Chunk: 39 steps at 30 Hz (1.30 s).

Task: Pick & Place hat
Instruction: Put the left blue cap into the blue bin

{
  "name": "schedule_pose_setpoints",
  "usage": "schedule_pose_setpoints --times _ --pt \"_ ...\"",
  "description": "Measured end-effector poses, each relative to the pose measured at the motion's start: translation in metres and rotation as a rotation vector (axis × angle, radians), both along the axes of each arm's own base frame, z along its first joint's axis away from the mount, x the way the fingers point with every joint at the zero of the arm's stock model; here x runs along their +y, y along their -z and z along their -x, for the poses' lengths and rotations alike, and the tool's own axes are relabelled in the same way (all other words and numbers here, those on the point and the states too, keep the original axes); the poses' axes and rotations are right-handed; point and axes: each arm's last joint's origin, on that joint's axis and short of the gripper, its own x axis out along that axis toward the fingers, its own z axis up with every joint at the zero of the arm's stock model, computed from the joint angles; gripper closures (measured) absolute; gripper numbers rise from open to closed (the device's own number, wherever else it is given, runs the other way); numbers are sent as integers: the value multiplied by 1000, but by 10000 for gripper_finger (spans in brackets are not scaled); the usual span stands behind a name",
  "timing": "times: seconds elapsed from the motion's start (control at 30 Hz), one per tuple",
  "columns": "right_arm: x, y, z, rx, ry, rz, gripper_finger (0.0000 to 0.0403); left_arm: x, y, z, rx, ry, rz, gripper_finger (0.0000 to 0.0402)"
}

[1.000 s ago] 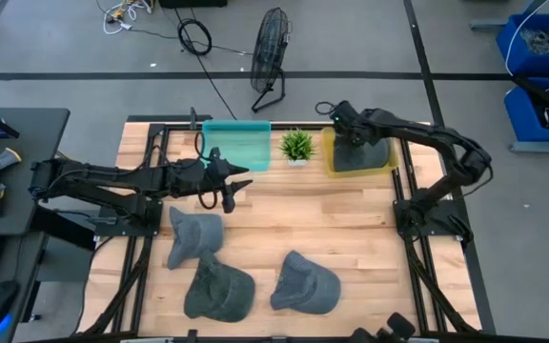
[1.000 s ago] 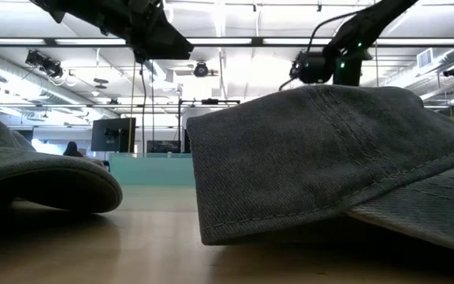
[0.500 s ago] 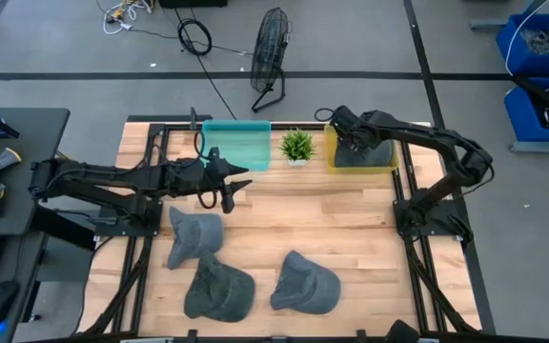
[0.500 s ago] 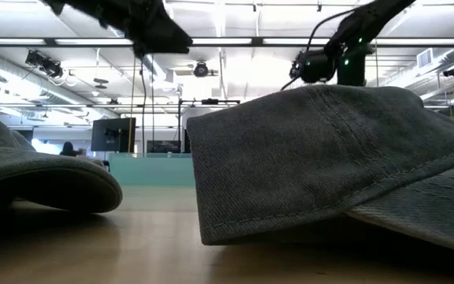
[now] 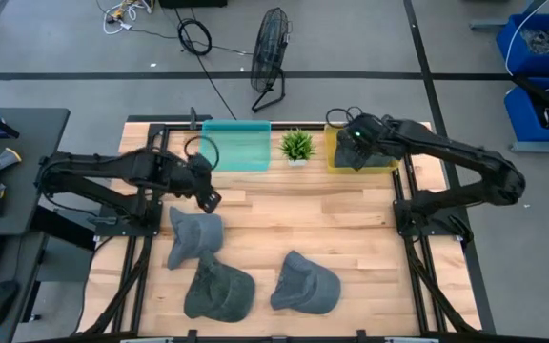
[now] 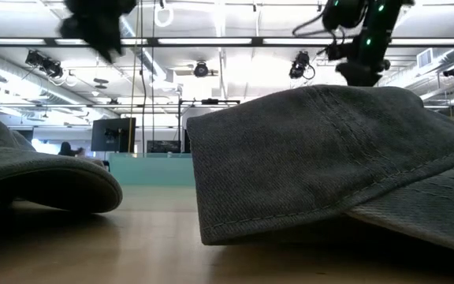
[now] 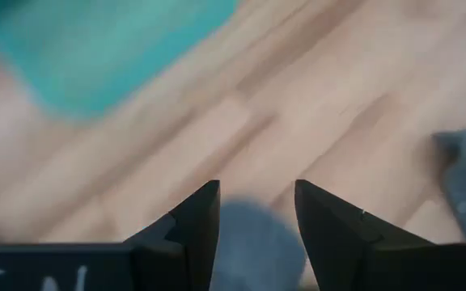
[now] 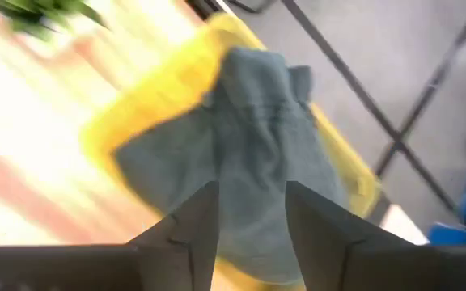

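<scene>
Three grey hats lie on the wooden table by their brims and crowns: one at the left (image 5: 195, 234), one at the near edge (image 5: 219, 290), one near the middle (image 5: 305, 283). Another grey hat (image 8: 249, 137) lies crumpled in the yellow bin (image 5: 333, 158) at the far right. My right gripper (image 8: 252, 214) hangs open above that hat, clear of it. My left gripper (image 5: 209, 201) stands open just past the far side of the left hat, with grey cloth (image 7: 253, 242) blurred below its fingers.
A teal bin (image 5: 237, 145) and a small green plant (image 5: 296, 145) stand along the far edge, between the arms. Bare wood lies open between the bins and the hats. In the low view a hat (image 6: 329, 158) fills the foreground.
My right gripper has let go of the hat, which has settled into the yellow bin, and has drawn back above it. My left gripper has swung toward the table's left edge and tipped down toward the left hat.
</scene>
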Motion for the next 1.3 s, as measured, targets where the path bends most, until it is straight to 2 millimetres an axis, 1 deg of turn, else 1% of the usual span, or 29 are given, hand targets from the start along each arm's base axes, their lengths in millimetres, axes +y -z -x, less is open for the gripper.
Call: schedule_pose_setpoints --times 0.07,0.2,0.33,0.47,0.57,0.7,0.9,1.03,1.1,1.2,1.3 --pt "7 -5 2 -55 -15 -15 263 -5 13 6 65 -70 64 236" --pt "16 -12 1 -125 -45 -15 272 -21 47 16 177 -171 207 236" --pt "20 -13 -3 -147 -77 -12 278 -36 77 26 252 -258 273 236" --pt "19 -13 -9 -178 -88 2 279 -49 99 38 314 -349 323 236" --pt "18 -15 -12 -216 -92 22 279 -56 107 44 340 -375 330 236" --pt "16 -17 -15 -252 -94 40 279 -63 113 48 323 -393 326 236" --pt "16 -17 -15 -250 -94 39 279 -73 127 43 223 -345 382 236" --pt "16 -17 -15 -249 -94 39 279 -73 142 43 182 -338 382 237" --pt "16 -17 -15 -249 -94 39 279 -71 148 46 180 -345 350 241" --pt "16 -17 -15 -249 -93 40 279 -68 154 50 185 -352 317 270" --pt "16 -17 -15 -249 -93 40 279 -68 155 50 184 -345 312 328"
